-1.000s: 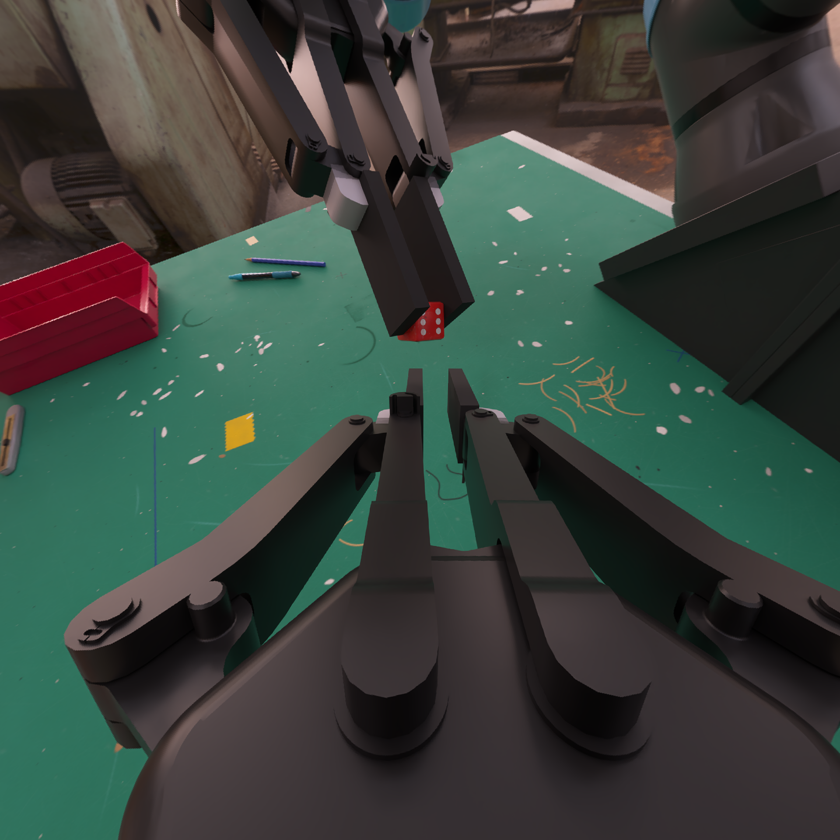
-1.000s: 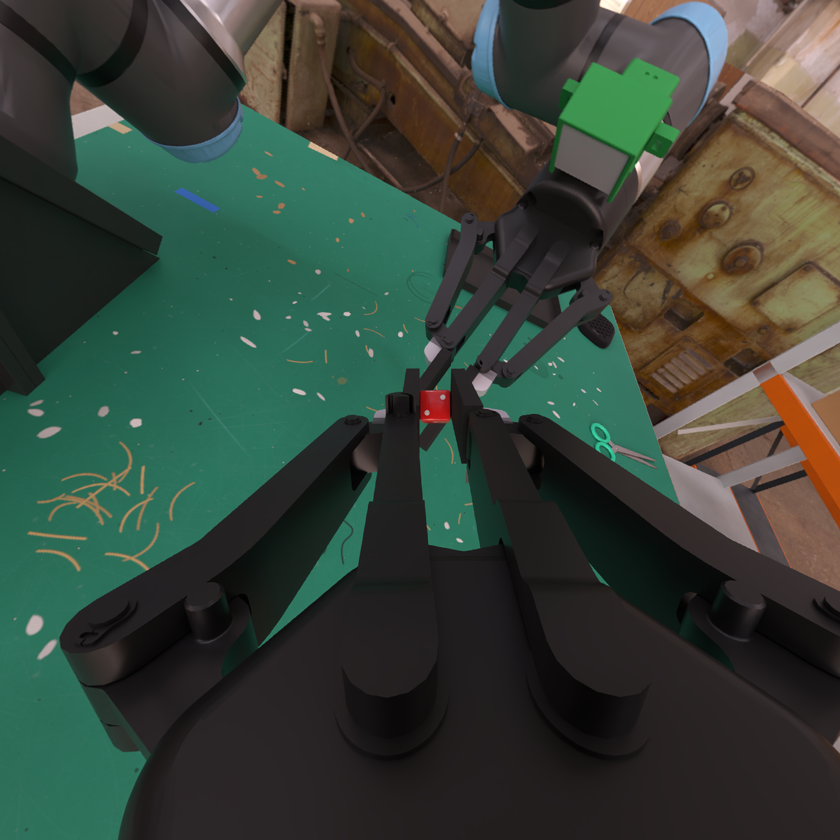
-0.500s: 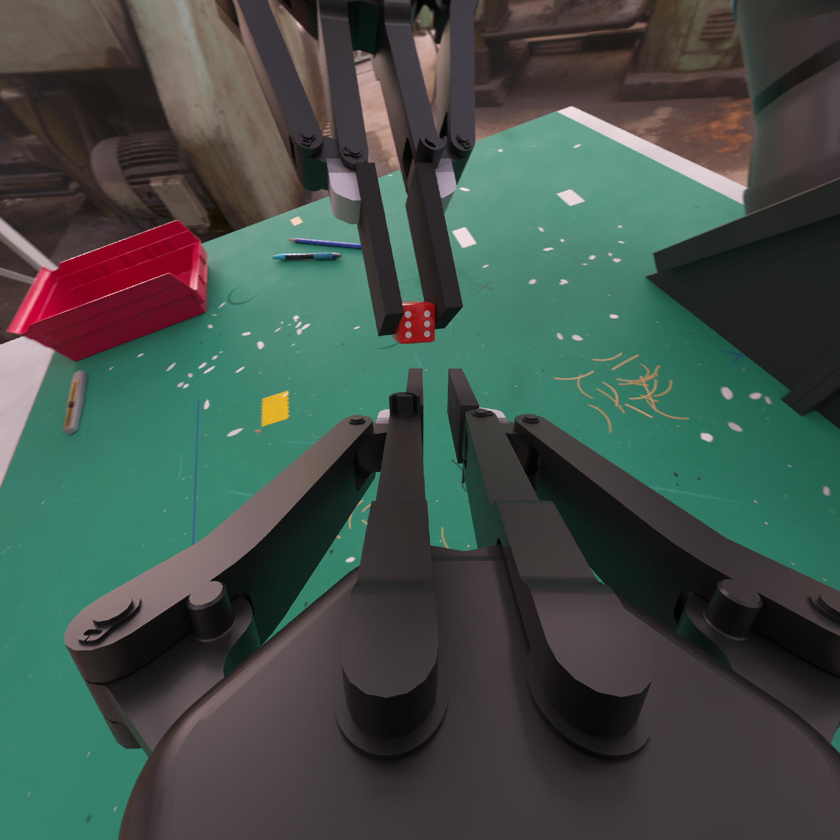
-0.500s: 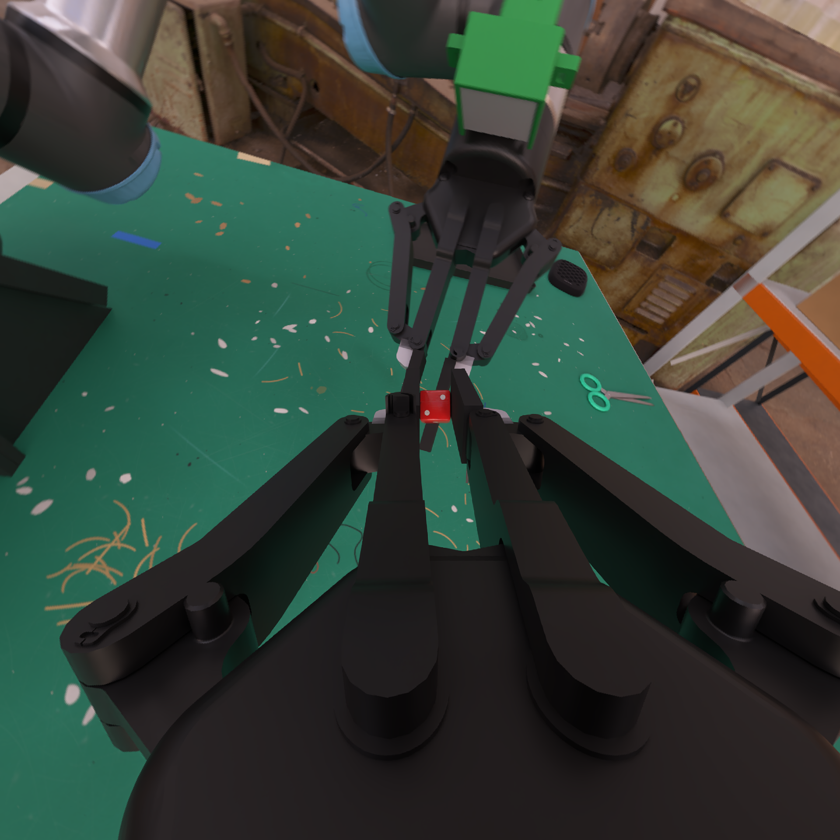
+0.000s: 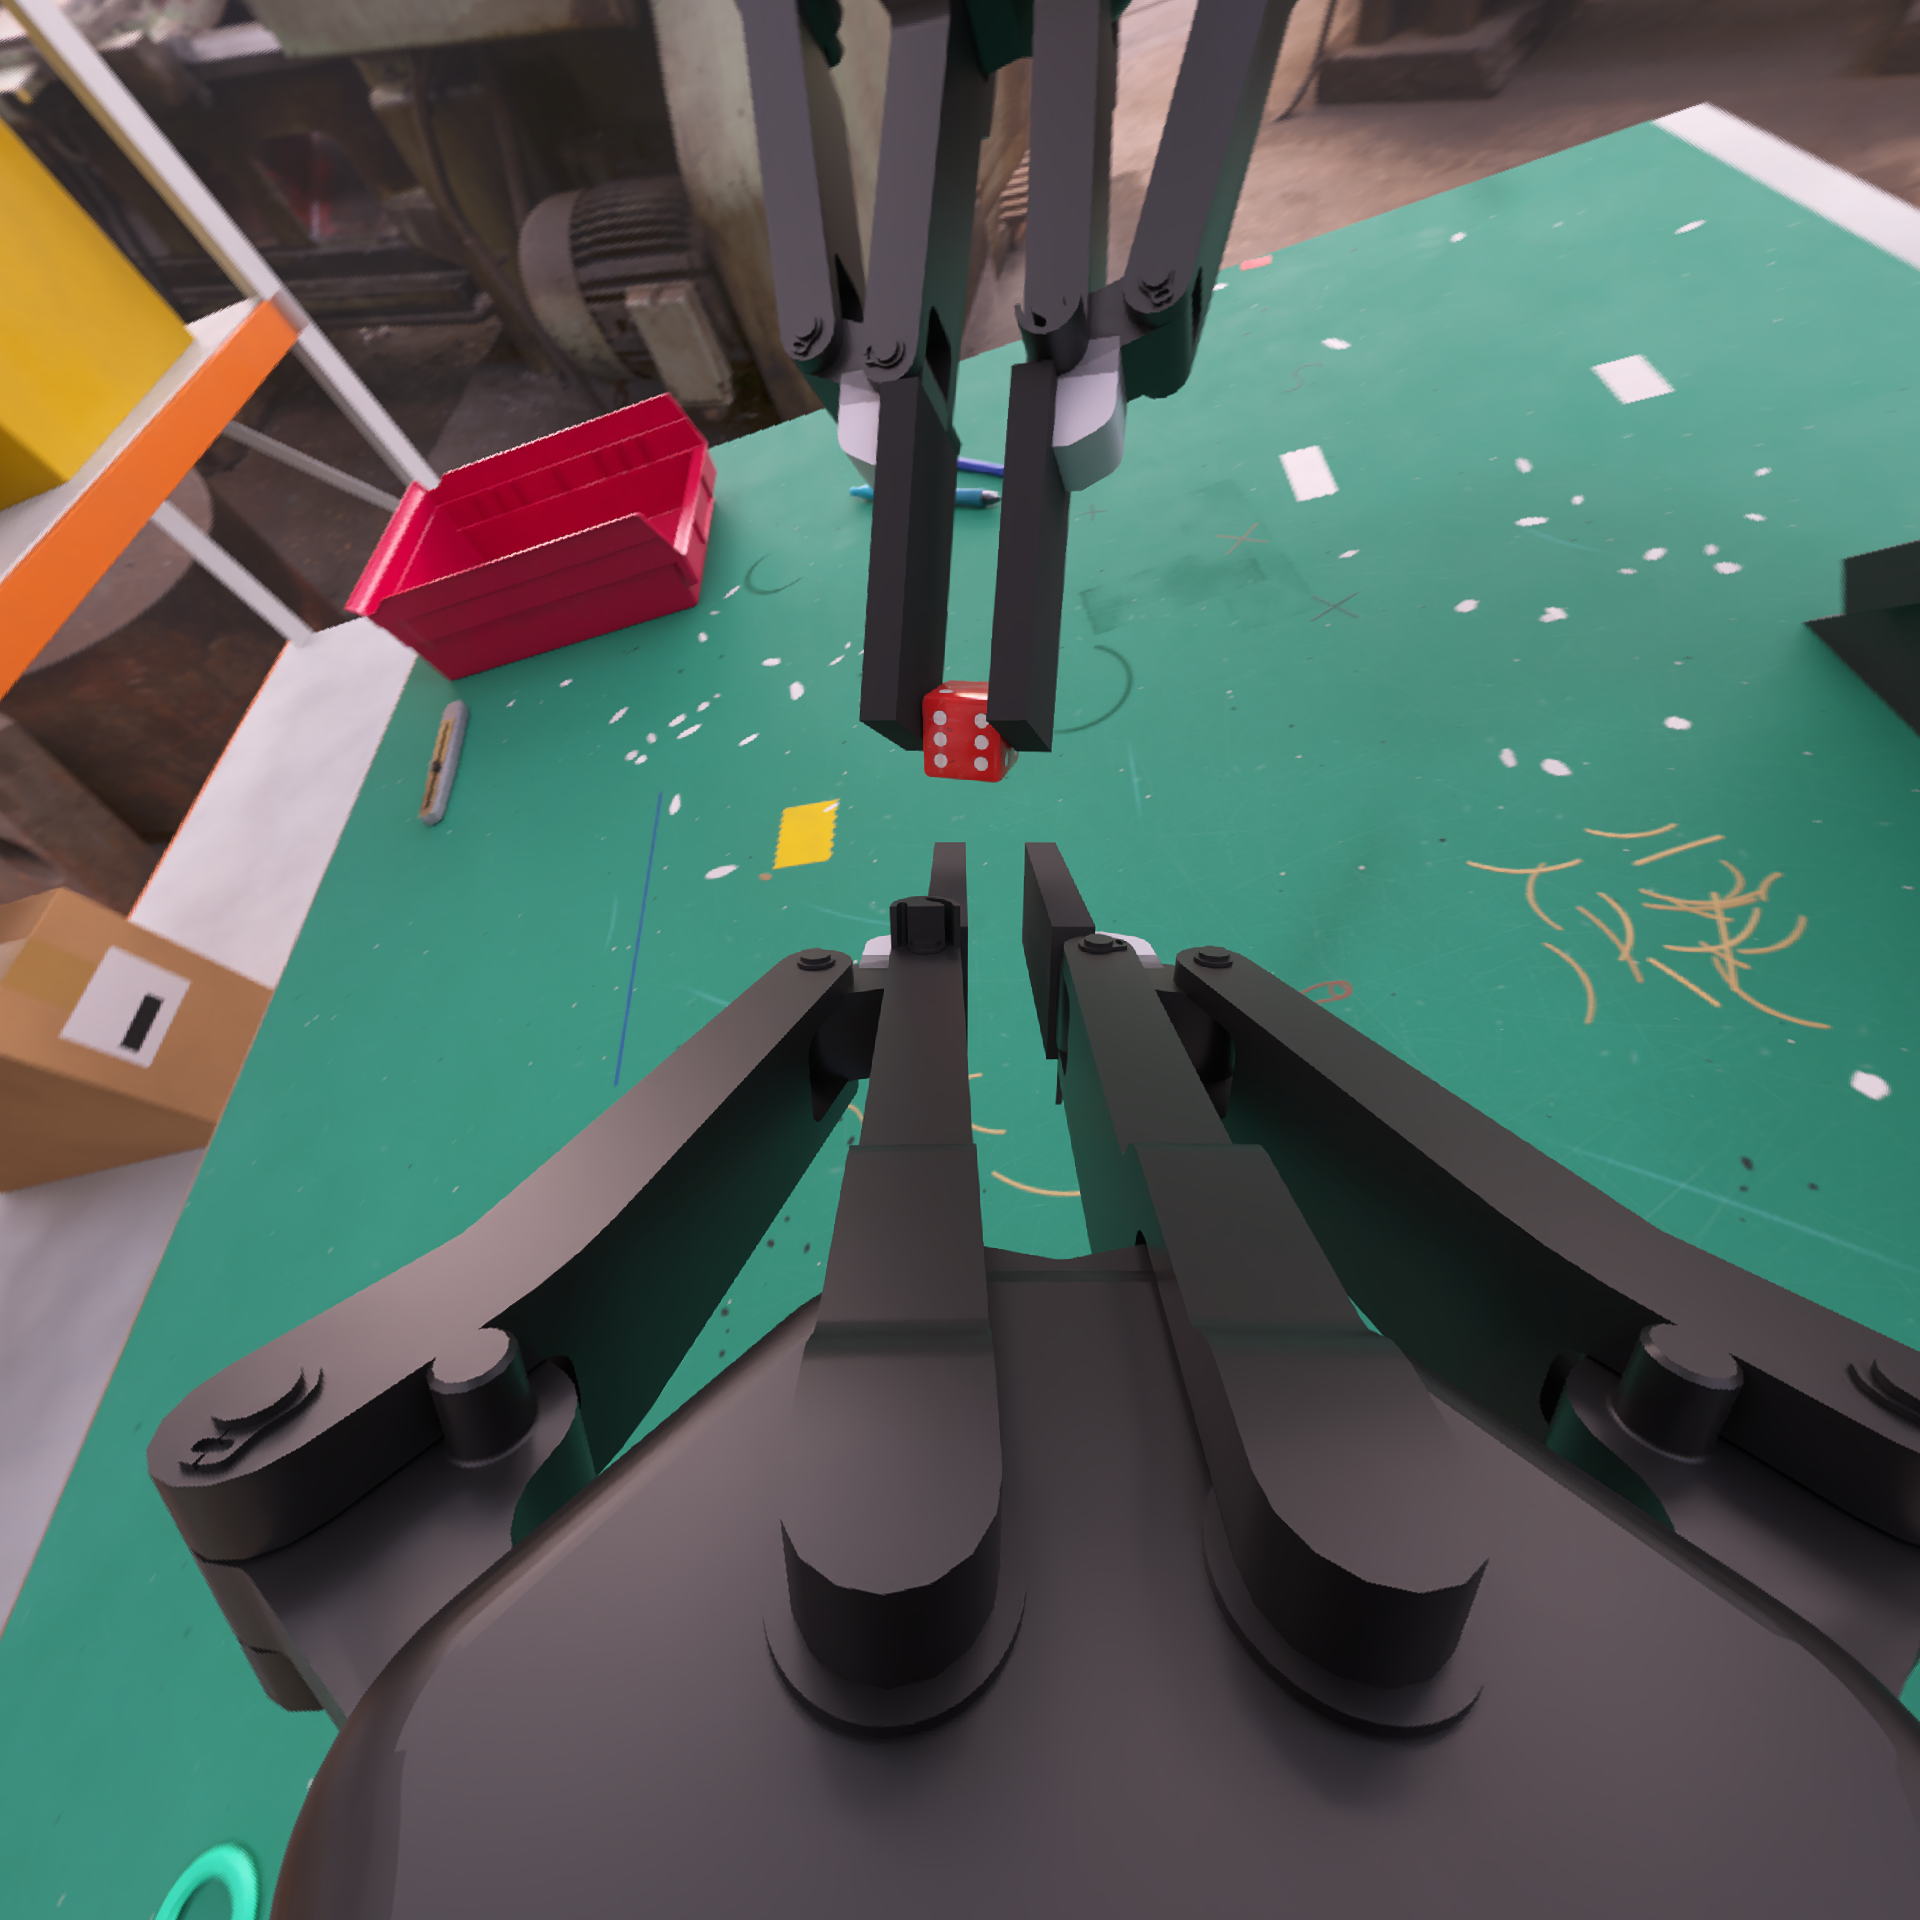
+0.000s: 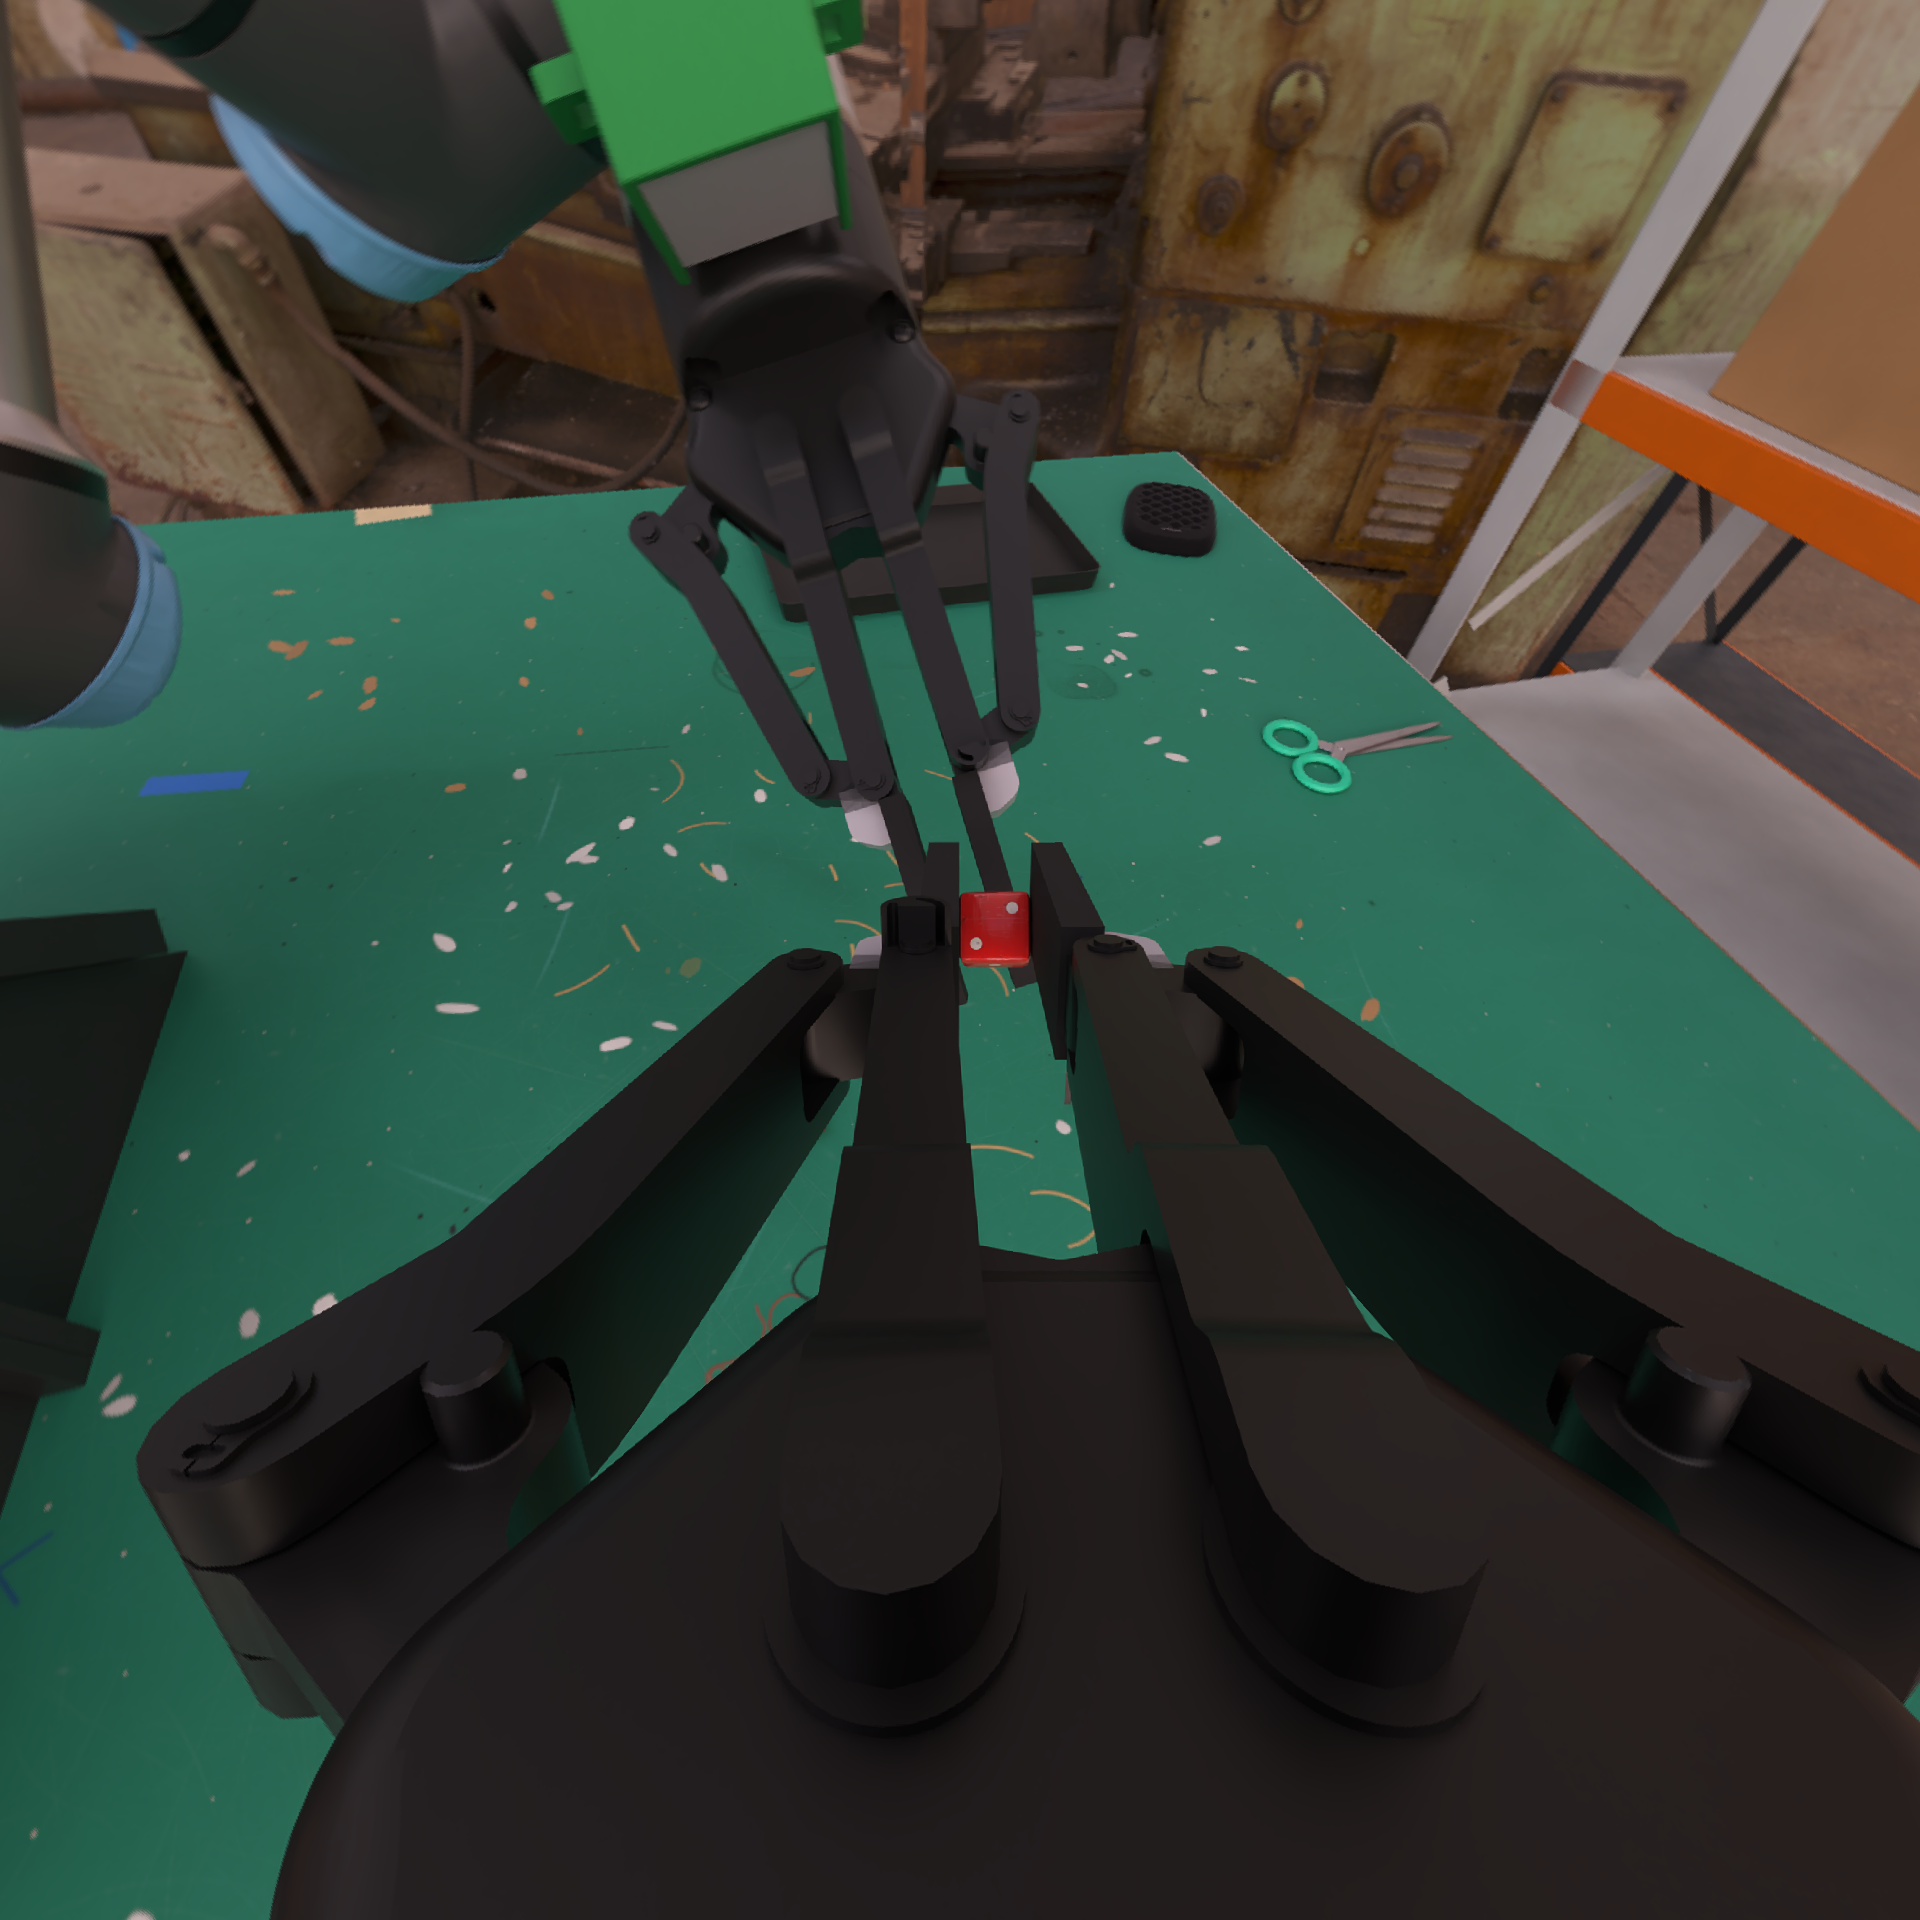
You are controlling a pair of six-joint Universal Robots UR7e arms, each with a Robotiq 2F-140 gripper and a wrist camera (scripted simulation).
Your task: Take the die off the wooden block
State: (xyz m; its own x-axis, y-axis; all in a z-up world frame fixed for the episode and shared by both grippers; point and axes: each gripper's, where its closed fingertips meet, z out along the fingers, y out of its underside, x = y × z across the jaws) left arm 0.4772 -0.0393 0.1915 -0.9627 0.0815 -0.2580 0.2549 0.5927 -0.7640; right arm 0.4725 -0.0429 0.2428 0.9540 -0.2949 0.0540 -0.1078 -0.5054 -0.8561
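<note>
**Die held aloft in right pincer**

The right pincer [image 6: 995,883] grips the red die [image 6: 994,928] between its fingertips, clear above the green table [image 6: 416,1091]. Facing it, the left pincer [image 5: 994,868] is nearly closed and empty, fingertips near the die.

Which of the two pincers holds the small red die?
The right pincer holds the small red die between its fingertips, lifted above the green table. The left pincer is shut on nothing, pointing at the die from nearby.
</note>
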